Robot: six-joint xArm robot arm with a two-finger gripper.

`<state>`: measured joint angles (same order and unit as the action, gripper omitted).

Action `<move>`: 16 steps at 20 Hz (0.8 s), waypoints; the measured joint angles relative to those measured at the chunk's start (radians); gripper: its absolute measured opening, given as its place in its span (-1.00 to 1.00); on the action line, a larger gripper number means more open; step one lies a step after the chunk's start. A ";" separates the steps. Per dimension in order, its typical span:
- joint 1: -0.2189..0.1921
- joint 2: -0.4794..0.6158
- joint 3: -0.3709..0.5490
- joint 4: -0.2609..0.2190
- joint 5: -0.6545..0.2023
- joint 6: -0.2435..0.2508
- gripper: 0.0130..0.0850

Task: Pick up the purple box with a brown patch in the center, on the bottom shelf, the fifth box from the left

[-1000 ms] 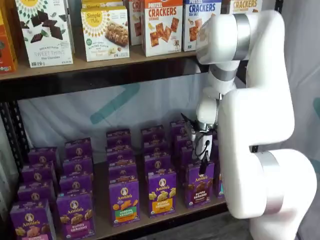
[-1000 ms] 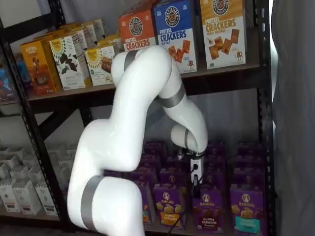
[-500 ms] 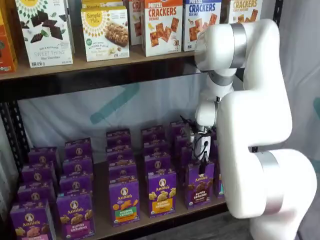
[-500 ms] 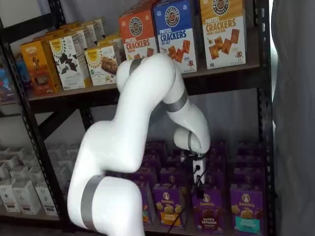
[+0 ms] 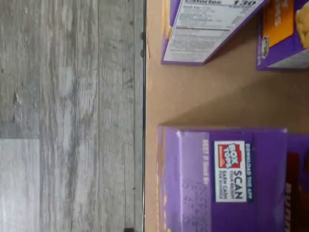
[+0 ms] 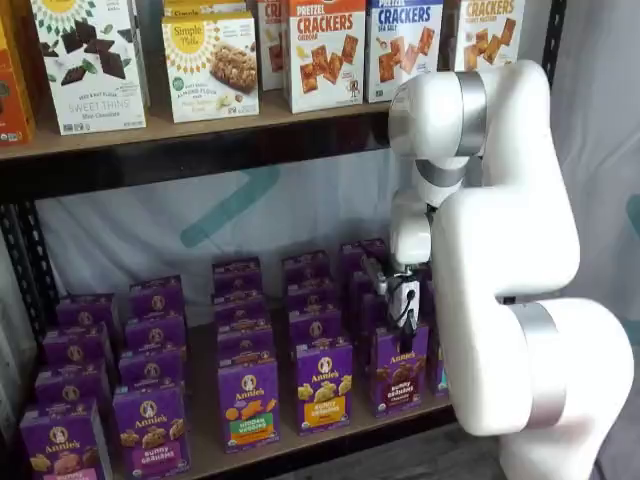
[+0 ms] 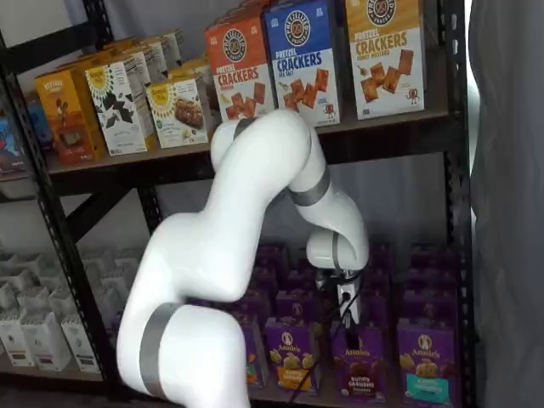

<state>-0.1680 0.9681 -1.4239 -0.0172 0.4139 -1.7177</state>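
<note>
The purple box (image 6: 397,370) with the brown "Bunny Grahams" band stands upright at the front of the bottom shelf (image 6: 290,440). It also shows in a shelf view (image 7: 357,365). My gripper (image 6: 405,312) hangs just in front of its upper part, black fingers pointing down, and shows in both shelf views (image 7: 347,313). The fingers are open and no box is in them. The wrist view shows the box's purple top (image 5: 227,179) with a "Box Tops" label, close below, on the brown board (image 5: 203,96).
A purple carton with an orange-yellow band (image 6: 323,385) stands left of the box and one with a teal band (image 7: 422,361) stands right of it. More purple cartons fill the rows behind. Cracker boxes (image 6: 325,50) stand on the higher board. Grey floor (image 5: 72,116) lies past the shelf's front edge.
The arm's upper joints have sunk and swung a little to the right. The gripper has shifted slightly right and stays just in front of the brown-band box.
</note>
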 joint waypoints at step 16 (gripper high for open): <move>0.005 0.068 -0.063 -0.091 0.016 0.088 1.00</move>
<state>-0.1625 1.0364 -1.4869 -0.1087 0.4299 -1.6299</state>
